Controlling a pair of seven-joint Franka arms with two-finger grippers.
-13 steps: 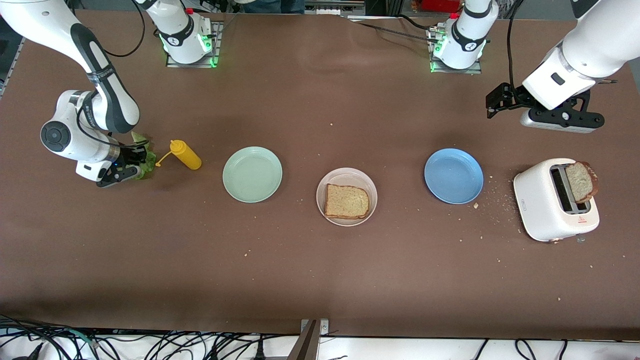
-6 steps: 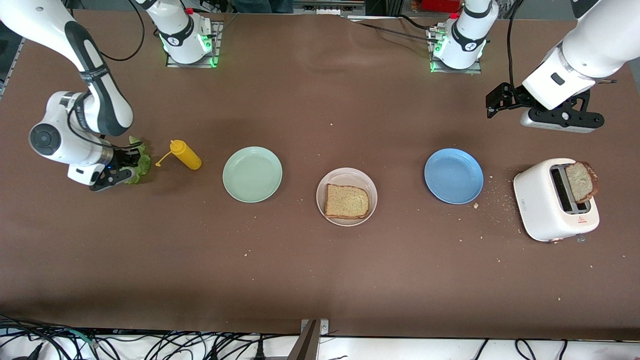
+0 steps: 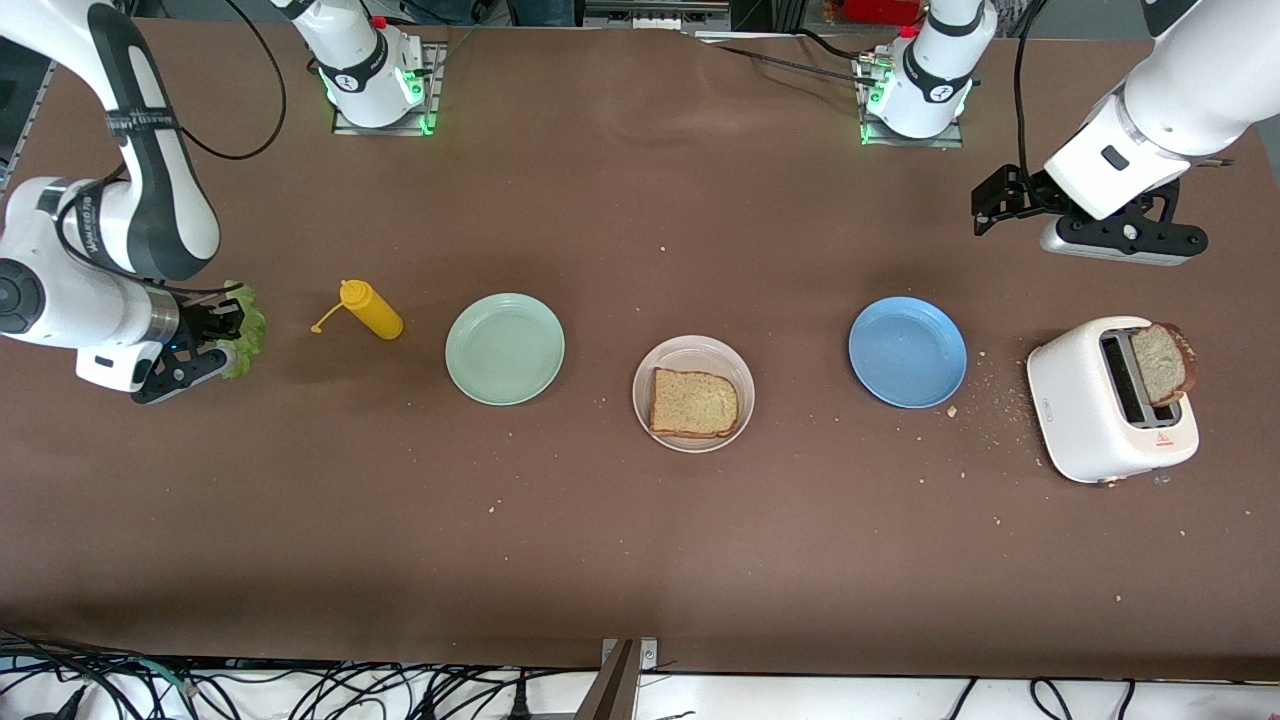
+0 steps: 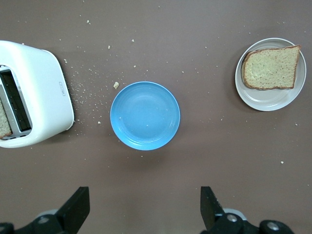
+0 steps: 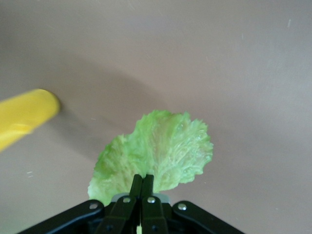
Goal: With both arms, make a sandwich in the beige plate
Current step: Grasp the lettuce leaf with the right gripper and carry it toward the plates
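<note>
I can read no brand; only a small red mark shows on the white toaster (image 3: 1110, 400). My right pincer (image 3: 215, 340), pressed together on the ruffled green lettuce leaf (image 5: 156, 151), has carried it away from the yellow squeeze bottle (image 3: 370, 310), toward the right arm's end of the brown tabletop (image 3: 640, 560). My left pincer (image 4: 144, 214) waits, spread, over the blue plate (image 4: 145, 115). One brown toast slice (image 3: 694, 403) lies in the round beige plate (image 3: 660, 365).
</note>
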